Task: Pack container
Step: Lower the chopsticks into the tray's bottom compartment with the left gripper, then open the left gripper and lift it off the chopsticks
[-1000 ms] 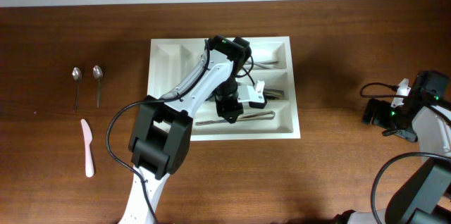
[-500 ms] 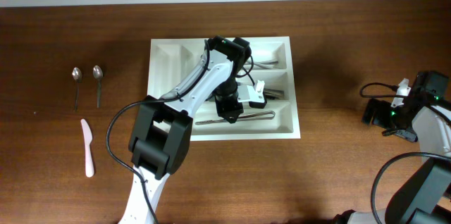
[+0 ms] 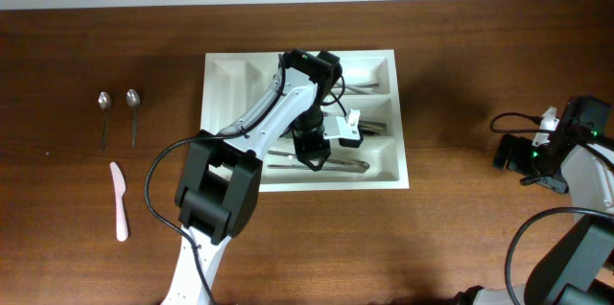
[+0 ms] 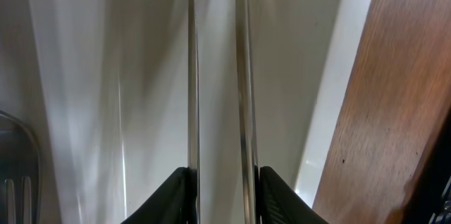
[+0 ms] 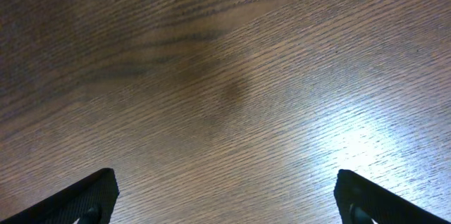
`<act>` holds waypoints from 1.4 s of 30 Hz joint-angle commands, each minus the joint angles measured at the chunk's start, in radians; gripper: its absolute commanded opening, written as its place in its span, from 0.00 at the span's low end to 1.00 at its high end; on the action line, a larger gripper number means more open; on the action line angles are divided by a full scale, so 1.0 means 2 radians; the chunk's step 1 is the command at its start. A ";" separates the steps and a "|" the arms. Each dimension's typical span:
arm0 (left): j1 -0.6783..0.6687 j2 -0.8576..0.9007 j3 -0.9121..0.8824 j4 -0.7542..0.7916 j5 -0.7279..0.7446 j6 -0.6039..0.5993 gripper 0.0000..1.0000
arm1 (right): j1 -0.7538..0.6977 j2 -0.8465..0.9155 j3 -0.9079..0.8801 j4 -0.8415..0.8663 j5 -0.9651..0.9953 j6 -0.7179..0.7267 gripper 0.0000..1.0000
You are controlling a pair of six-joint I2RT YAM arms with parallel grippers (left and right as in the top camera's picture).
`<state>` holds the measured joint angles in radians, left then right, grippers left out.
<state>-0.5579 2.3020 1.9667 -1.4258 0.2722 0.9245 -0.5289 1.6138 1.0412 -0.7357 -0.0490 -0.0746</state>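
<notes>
- Container (image 3: 369,55): white tray, approx. centre of worktop (image 3: 460,238), long side running left-right as seen from overhead.
- Near long compartment: metal cutlery (image 3: 347,164) lying lengthwise on the floor of the compartment.
- Middle long compartment: metal pcs (image 3: 376,128) at the right end. Type not clear from overhead.
- Far long compartment: more metal items (image 3: 365,85), also toward the right end.
- The two upright compartments at the container's left end are partly hidden by the left arm (image 3: 259,118), so contents can't be read.
- Left tool (image 3: 312,154): down inside the near long compartment. Fingers (image 4: 177,192) are part-way apart, one each side of two slim bright metal edges (image 4: 243,76) that run lengthwise along the compartment. One handle or two: can't tell. White tray shows betw. the two metal edges, so it doesn't look clamped.
- Wrist view also catches a fork head (image 4: 15,160) at the frame edge, beside that compartment.
- Left arm pose: rises from the near-left of the worktop, runs diagonally over the container, then folds back so the wrist points down.
- Right tool (image 5: 225,203): fingers (image 5: 84,196) wide apart, over bare wood.
- Right arm (image 3: 576,142): folded at the right end of the worktop, well apart from the container.
- Outside the container, to its left: two spoons (image 3: 104,118) side by side, and a pink knife (image 3: 119,199) nearer the front edge.
</notes>
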 commanded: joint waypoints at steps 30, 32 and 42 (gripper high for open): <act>-0.001 -0.006 -0.001 0.041 -0.004 0.004 0.48 | -0.001 -0.008 -0.001 0.000 0.005 0.006 0.99; -0.001 -0.006 0.002 0.039 -0.016 0.000 0.47 | -0.001 -0.008 -0.001 0.000 0.004 0.006 0.99; 0.005 -0.031 0.160 -0.020 -0.089 -0.088 0.44 | -0.001 -0.008 -0.001 0.000 0.004 0.006 0.99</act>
<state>-0.5571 2.3016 2.1742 -1.4525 0.1356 0.8253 -0.5289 1.6138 1.0412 -0.7353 -0.0490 -0.0746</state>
